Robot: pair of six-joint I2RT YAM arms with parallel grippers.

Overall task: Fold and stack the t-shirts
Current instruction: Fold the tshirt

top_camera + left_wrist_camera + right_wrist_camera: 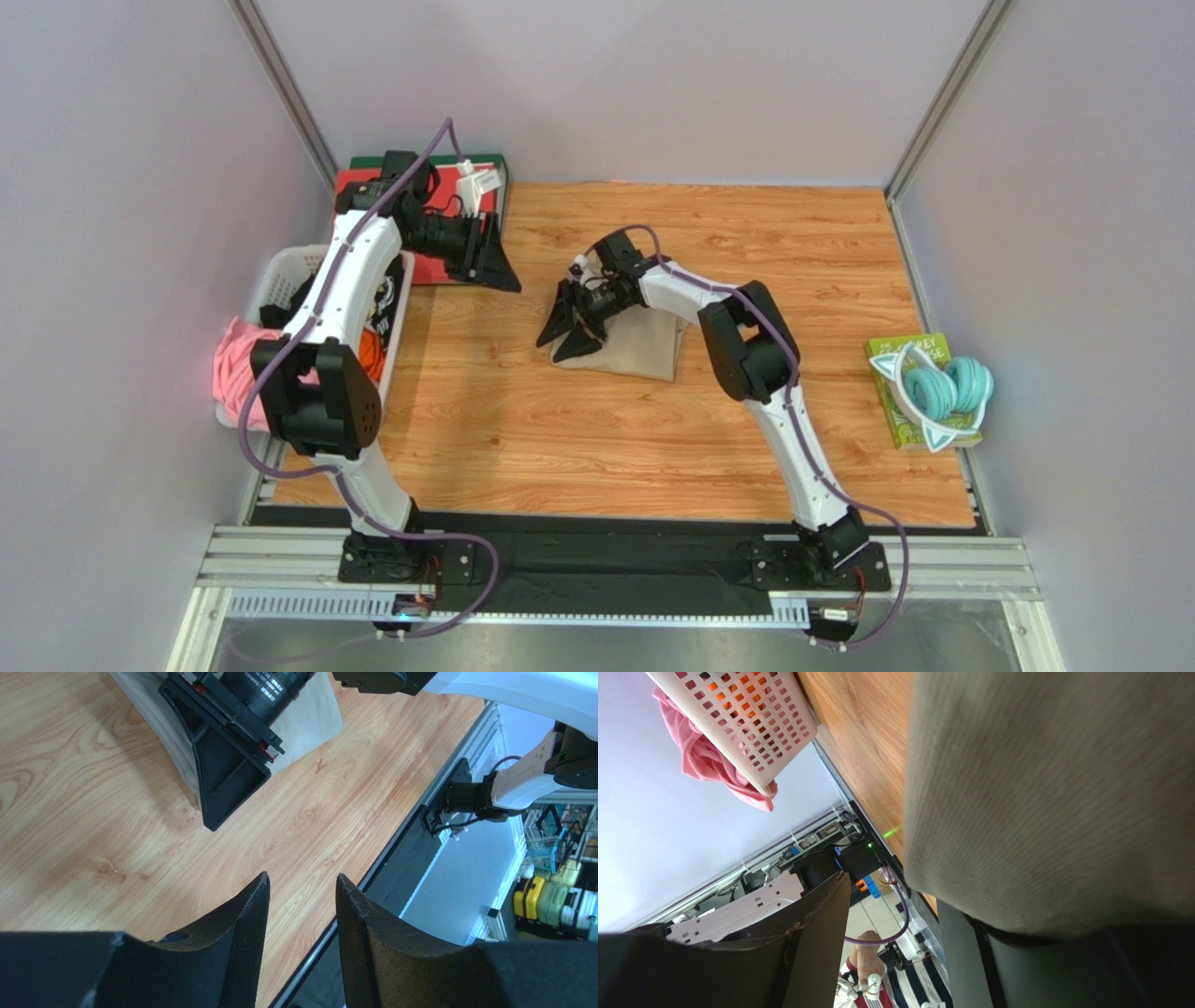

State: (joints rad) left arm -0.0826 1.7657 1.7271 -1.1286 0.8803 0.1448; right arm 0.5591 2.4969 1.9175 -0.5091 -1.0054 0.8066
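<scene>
A tan-beige t-shirt point(643, 345) lies folded into a small rectangle on the wooden table's middle. My right gripper point(572, 322) is at its left edge, jaws open. In the right wrist view the tan cloth point(1053, 791) drapes over the outer side of one finger, and the gap of the gripper point(896, 896) holds nothing. My left gripper point(488, 262) is open and empty above the table's back left, apart from the shirt. The left wrist view shows its open gripper point(302, 896), the shirt point(312, 714) and the right gripper's black fingers point(224, 770) on it.
A white laundry basket point(275, 287) with pink cloth point(236, 367) hanging over its side stands at the left edge. It also shows in the right wrist view point(738, 721). Red and green items point(421, 189) lie at the back left. Teal headphones point(937, 388) sit on a green box at the right.
</scene>
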